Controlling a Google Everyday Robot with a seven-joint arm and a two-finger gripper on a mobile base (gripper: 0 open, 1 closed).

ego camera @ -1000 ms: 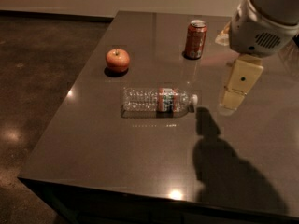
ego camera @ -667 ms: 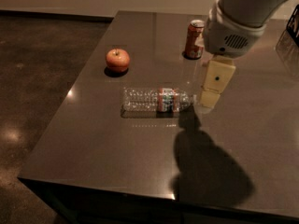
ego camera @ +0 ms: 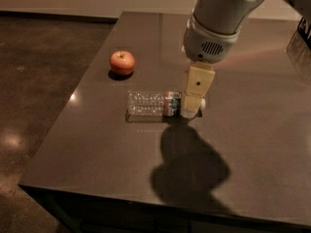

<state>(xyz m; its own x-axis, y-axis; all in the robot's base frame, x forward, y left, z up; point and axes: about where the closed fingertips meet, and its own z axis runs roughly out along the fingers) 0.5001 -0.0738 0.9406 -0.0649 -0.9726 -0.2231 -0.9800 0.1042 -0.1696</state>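
A clear plastic water bottle (ego camera: 153, 104) lies on its side in the middle of the dark table (ego camera: 87, 144), cap end pointing right. My gripper (ego camera: 191, 110) hangs down from the white wrist (ego camera: 210, 41) right over the bottle's neck and cap end, and overlaps it in the camera view. A red apple (ego camera: 122, 62) sits to the left, behind the bottle and apart from it. The arm's shadow falls on the table in front of the bottle.
The table's left edge and front edge drop to a dark polished floor (ego camera: 34, 81). A dark object (ego camera: 305, 30) shows at the far right border. The arm blocks the back middle of the table.
The arm has swung left from the table's right side to the bottle's cap end. The red can behind it is now hidden by the arm.
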